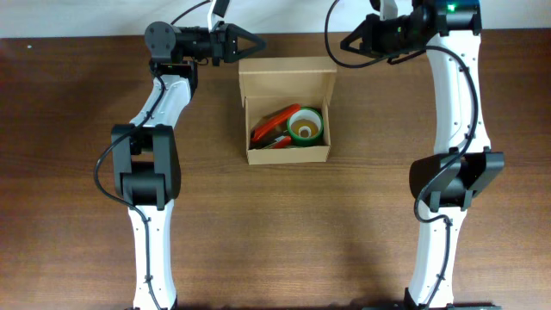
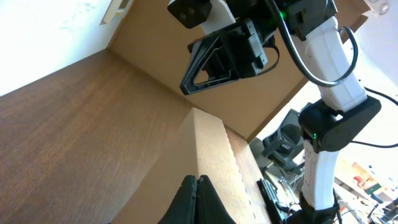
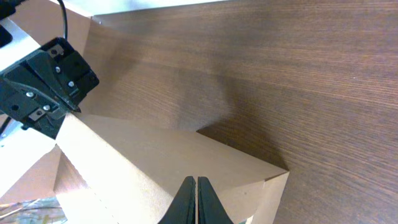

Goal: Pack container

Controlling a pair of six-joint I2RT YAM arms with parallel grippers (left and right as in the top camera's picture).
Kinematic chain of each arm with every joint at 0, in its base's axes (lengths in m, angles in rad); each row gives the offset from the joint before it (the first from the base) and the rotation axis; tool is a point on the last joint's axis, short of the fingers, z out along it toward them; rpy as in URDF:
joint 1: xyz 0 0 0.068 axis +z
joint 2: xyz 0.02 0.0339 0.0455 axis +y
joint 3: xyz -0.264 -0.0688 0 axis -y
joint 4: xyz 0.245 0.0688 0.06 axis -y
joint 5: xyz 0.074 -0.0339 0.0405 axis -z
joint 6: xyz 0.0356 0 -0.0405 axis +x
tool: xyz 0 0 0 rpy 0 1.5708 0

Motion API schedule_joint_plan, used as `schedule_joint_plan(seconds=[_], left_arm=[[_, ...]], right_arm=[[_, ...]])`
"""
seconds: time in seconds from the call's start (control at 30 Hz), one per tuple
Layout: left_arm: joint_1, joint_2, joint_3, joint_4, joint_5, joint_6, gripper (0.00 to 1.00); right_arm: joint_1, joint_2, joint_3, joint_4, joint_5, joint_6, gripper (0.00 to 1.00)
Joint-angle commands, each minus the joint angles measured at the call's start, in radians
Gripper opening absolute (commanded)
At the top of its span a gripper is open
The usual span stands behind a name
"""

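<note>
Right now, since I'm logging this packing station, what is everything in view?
Tan cardboard box, flap lid open: one, tan, table centre.
Green tape roll: one, green, inside box, right side.
Red-orange items: count unclear, inside box, left of roll.
Wooden table: one, dark brown, under everything.
Left arm: one, white and black, jaws shut near flap's left corner.
Right arm: one, white and black, jaws shut near flap's right corner.

Both grippers closed, elbows bent.
White-and-black left arm [image 1: 166, 96] and right arm [image 1: 455, 79] reach toward the wooden table's [image 1: 69, 172] far edge; left black two-finger gripper [image 1: 260, 40] and right black two-finger gripper [image 1: 343, 43] point tip to tip, apart.
</note>
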Motion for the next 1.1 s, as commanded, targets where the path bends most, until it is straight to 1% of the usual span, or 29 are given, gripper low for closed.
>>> schedule_joint_plan(seconds=[0.0,0.17,0.43,0.57,0.8,0.97,1.07], left_arm=[[0.004,-0.040,0.012,0.007,0.013,-0.003,0.02],[0.004,-0.040,0.012,0.007,0.013,-0.003,0.02],[0.004,-0.040,0.012,0.007,0.013,-0.003,0.02],[0.012,-0.040,0.012,0.008,0.013,-0.003,0.02],[0.095,-0.043,0.012,0.034,0.012,-0.003,0.02],[0.150,-0.046,0.022,0.051,0.012,-0.007,0.02],[0.161,-0.046,0.043,0.050,0.012,-0.034,0.03]], right_arm=[[0.032,-0.055,0.023,-0.006,0.012,-0.017,0.04],[0.072,-0.055,0.023,-0.041,0.088,-0.039,0.04],[0.117,-0.056,0.023,-0.137,0.092,-0.094,0.04],[0.142,-0.085,0.023,-0.163,0.174,-0.097,0.04],[0.157,-0.192,0.023,-0.177,0.356,-0.074,0.04],[0.161,-0.232,0.023,-0.179,0.401,-0.066,0.04],[0.165,-0.240,0.023,-0.177,0.404,-0.059,0.04]])
